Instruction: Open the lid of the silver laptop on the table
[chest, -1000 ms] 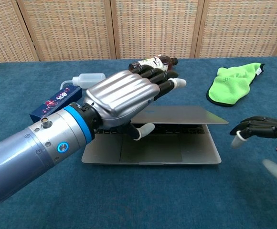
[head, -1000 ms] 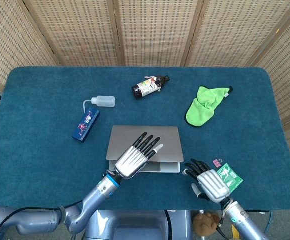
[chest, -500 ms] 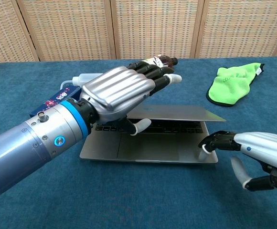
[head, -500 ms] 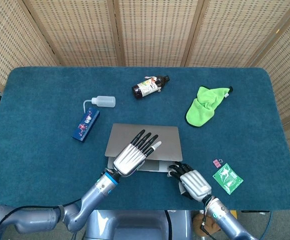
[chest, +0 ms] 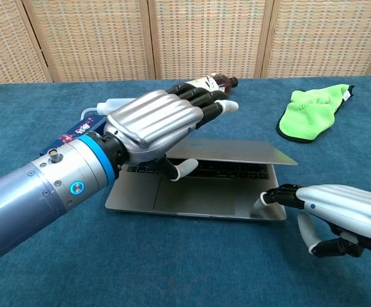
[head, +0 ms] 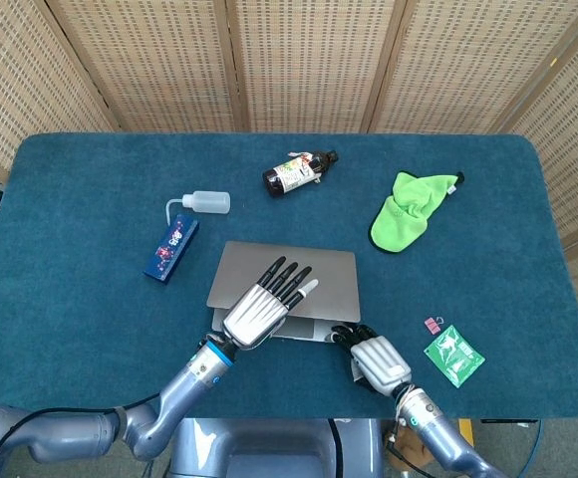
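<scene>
The silver laptop (head: pixel 324 274) (chest: pixel 236 152) lies mid-table with its lid raised a little above the base, so the keyboard shows in the chest view. My left hand (head: pixel 261 309) (chest: pixel 153 125) has its fingers laid flat over the lid and its thumb tucked under the lid's front edge. My right hand (head: pixel 374 360) (chest: pixel 339 214) sits at the laptop's front right corner. Its fingertips touch the base (chest: pixel 198 201) there, and the hand holds nothing.
Behind the laptop lie a dark bottle (head: pixel 299 170), a white squeeze bottle (head: pixel 205 203) and a blue box (head: pixel 170 247). A green cloth (head: pixel 406 211) is at the back right. A green packet (head: pixel 453 355) and a small pink clip (head: pixel 433 325) lie right of my right hand.
My right hand moved left from beside the green packet to the laptop's front right corner. The left hand kept the lid slightly raised, and the laptop shifted a little to the left.
</scene>
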You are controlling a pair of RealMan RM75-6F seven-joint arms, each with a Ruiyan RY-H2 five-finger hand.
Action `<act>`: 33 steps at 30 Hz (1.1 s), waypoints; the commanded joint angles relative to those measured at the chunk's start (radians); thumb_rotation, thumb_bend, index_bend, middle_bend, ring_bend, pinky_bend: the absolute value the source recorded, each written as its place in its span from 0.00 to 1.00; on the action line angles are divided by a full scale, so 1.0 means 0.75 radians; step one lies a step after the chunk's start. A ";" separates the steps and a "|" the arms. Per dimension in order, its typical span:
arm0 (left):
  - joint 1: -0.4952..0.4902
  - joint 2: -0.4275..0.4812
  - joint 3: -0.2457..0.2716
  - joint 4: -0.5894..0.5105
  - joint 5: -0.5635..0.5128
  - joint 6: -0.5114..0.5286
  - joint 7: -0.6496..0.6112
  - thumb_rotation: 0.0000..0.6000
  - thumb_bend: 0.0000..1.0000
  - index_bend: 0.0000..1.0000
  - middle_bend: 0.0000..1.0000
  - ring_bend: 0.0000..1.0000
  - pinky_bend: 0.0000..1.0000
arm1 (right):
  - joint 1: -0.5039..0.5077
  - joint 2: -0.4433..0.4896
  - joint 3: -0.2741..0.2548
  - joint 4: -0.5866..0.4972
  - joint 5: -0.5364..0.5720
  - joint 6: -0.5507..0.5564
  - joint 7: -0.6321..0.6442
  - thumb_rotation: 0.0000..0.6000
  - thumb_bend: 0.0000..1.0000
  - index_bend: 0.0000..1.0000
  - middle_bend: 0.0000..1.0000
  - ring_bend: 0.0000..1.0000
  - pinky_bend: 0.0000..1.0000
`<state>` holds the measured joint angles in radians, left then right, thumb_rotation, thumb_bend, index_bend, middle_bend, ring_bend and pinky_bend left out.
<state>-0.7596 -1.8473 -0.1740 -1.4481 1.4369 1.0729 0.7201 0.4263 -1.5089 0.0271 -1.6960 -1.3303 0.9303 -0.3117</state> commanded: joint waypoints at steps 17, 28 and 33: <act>-0.004 0.019 0.000 0.041 -0.041 0.020 -0.008 1.00 0.43 0.00 0.00 0.00 0.00 | 0.063 -0.013 -0.014 -0.034 0.250 0.000 -0.234 1.00 1.00 0.17 0.25 0.09 0.12; -0.020 0.038 -0.054 0.069 -0.109 0.030 0.007 1.00 0.43 0.00 0.00 0.00 0.00 | 0.080 -0.009 -0.037 -0.032 0.245 0.024 -0.238 1.00 1.00 0.17 0.25 0.09 0.13; -0.032 0.046 -0.090 0.038 -0.152 0.034 0.012 1.00 0.43 0.00 0.00 0.00 0.00 | 0.086 -0.008 -0.049 -0.029 0.234 0.036 -0.251 1.00 1.00 0.17 0.25 0.09 0.13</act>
<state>-0.7812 -1.8145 -0.2360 -1.4138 1.3293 1.0975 0.7272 0.4905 -1.5147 -0.0094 -1.7179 -1.1546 0.9566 -0.5000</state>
